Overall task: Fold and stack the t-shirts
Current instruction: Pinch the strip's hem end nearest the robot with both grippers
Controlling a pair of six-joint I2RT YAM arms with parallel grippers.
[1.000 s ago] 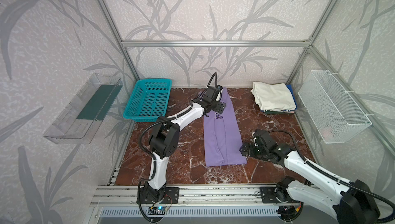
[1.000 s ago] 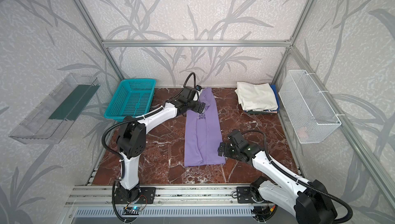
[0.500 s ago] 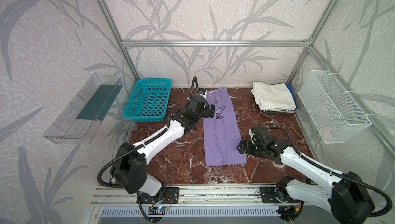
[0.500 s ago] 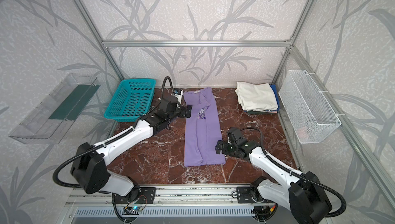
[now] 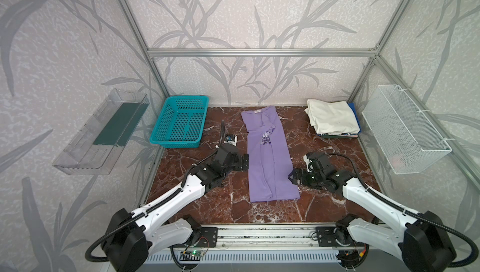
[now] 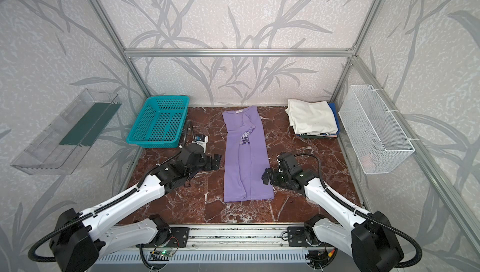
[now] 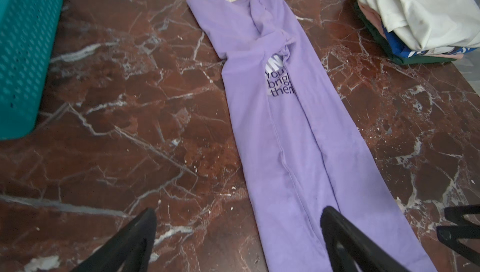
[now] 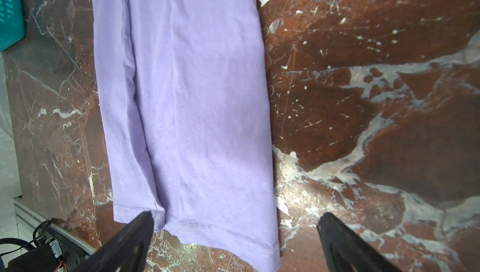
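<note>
Shirt (image 5: 267, 154), purple, lies lengthwise mid-desk (image 5: 207, 200), sides folded in to a long strip, hem toward the front. Left end effector (image 5: 245, 163) is spread and empty, just beside its left edge. Right end effector (image 5: 292, 177) is spread at the right edge near the hem, possibly touching cloth, can't tell.

Risks: pinching only the top flap reopens the fold. Bunched cloth near the collar leaves a lump. Polished marble lets the strip slide.

Stack (image 5: 332, 121) back right, basket (image 5: 179, 121) back left, walls (image 5: 259, 11) close on three sides.
</note>
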